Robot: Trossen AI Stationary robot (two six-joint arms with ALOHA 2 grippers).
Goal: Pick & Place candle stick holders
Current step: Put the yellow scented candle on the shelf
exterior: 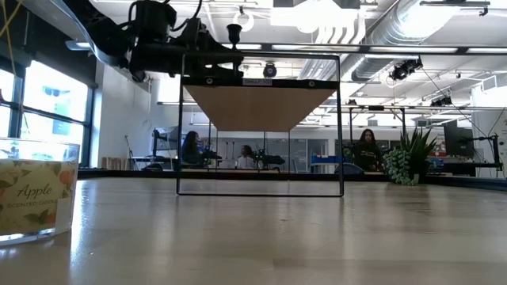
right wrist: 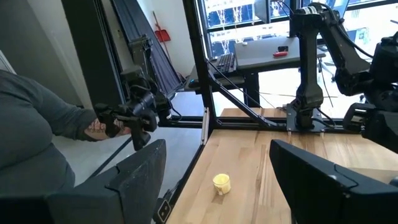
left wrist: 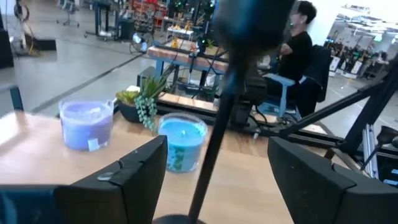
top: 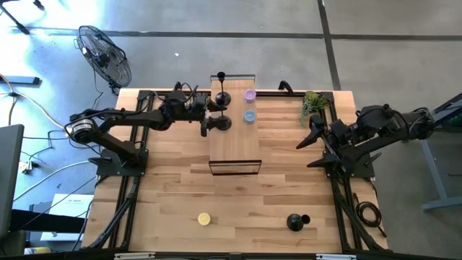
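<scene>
Fingers (left wrist: 140, 171) of the left gripper (top: 210, 120) stand spread, a candle stick holder (top: 221, 123) between them on the raised shelf (top: 234, 148), apparently just released. Another holder (top: 222, 95) stands beyond; a third (top: 296, 222) stands on the counter (top: 173, 195). Next: lift clear without knocking the stem. The right gripper (top: 312, 133) waits, fingers wide.

Two candle stick holders (top: 222, 96) on the raised shelf (top: 234, 144), two candles (top: 250, 105) beside them.

Thin black wire-frame stand with wooden shelf top (exterior: 259, 107) mid-table, glass "Apple" scented candle jar (exterior: 36, 198) near left edge, spiky green potted plant (exterior: 410, 158) far right.
</scene>
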